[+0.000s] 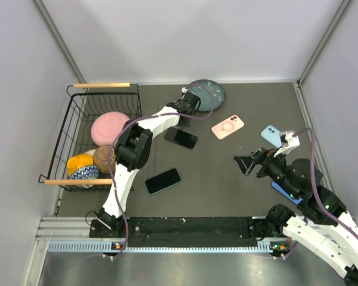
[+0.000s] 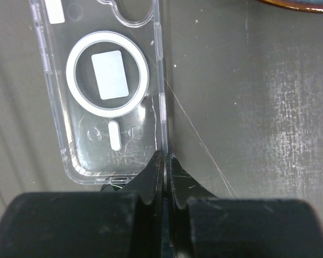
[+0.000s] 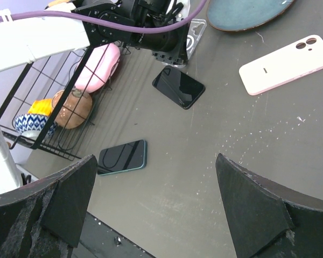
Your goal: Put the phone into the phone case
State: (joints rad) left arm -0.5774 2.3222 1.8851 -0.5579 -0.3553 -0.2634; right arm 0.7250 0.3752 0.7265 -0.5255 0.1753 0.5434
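Note:
A clear phone case [image 2: 107, 80] with a white ring lies on the dark table. My left gripper [image 2: 166, 158] is shut on its right side wall, near the teal plate [image 1: 206, 94]. The left gripper [image 1: 188, 102] and the case [image 3: 196, 32] also show in the right wrist view. A black phone [image 1: 181, 138] lies just in front of that gripper. A second phone with a teal rim [image 1: 163, 180] lies nearer the front. My right gripper [image 1: 250, 164] is open and empty, hovering above the table at the right; in its own view [image 3: 156, 199] both phones [image 3: 178, 87] [image 3: 122, 156] lie ahead.
A pink case [image 1: 228, 126] and a light blue case [image 1: 271, 135] lie at the right. Another blue object [image 1: 284, 190] lies under the right arm. A wire basket [image 1: 77, 119] with a pink bowl [image 1: 109, 127] and other dishes stands at the left.

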